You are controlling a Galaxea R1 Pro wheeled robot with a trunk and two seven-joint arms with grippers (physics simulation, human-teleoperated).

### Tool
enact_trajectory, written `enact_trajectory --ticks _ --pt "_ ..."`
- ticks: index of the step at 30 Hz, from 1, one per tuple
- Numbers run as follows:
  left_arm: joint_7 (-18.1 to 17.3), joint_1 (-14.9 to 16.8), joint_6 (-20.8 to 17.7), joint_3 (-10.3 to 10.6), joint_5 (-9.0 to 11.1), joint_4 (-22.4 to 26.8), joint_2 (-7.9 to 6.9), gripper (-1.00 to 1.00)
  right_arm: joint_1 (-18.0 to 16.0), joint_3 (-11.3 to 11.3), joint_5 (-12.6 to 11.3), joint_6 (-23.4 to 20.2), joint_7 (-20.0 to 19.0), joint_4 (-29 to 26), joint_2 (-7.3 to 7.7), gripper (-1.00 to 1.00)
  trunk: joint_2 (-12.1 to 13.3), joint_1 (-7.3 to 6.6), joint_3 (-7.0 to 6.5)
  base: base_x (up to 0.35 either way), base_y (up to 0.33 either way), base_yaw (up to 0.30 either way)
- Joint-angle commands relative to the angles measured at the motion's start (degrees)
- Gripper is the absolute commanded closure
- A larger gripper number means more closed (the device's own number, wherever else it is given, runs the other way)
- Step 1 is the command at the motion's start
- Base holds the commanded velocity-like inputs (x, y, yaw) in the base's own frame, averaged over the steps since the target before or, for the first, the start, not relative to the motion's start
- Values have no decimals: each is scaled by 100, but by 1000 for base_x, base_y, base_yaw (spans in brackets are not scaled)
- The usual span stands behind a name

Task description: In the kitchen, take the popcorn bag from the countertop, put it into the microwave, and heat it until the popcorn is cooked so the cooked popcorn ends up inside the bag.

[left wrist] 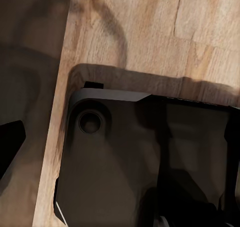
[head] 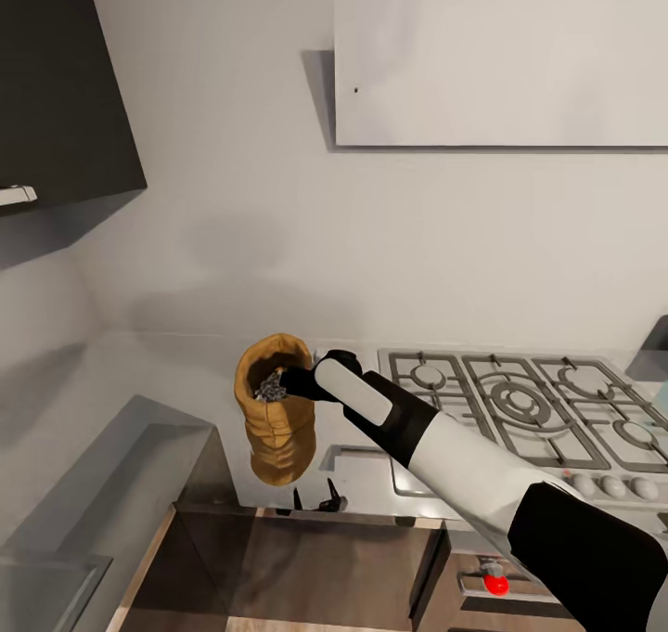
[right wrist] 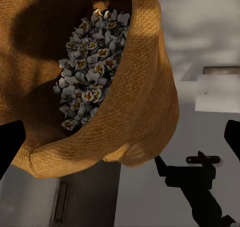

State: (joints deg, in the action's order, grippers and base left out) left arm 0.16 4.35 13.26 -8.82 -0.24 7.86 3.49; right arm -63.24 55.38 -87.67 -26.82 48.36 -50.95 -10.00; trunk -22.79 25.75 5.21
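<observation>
While the right pincer [head: 295, 379] is open at the popcorn bag's rolled rim, the sack stands upright on the bench [head: 139, 381] beside the hob [head: 520, 400], mouth upward, evidently so the popcorn [right wrist: 90, 67] stays inside. The left pincer's state cannot be told.

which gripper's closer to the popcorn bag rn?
Right. The right gripper is at the popcorn bag, at its rolled rim, open and not holding it. The left gripper hangs lower, below the bag and apart from it.
</observation>
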Motion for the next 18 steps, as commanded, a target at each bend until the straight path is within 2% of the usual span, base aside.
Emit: enact_trajectory --ticks 1,8,18 --pt "2 5 19 -23 -3 -4 2 -100 -5 8 -20 -16 33 -3 0 -100 -13 4 13 1 0 0" --pt "2 5 19 -23 -3 -4 2 -100 21 8 -22 -16 33 70 0 -100 -13 4 13 129 0 0" --pt "0 5 19 -21 -3 -4 2 -100 22 8 -22 -16 25 110 0 -100 -13 4 13 12 0 0"
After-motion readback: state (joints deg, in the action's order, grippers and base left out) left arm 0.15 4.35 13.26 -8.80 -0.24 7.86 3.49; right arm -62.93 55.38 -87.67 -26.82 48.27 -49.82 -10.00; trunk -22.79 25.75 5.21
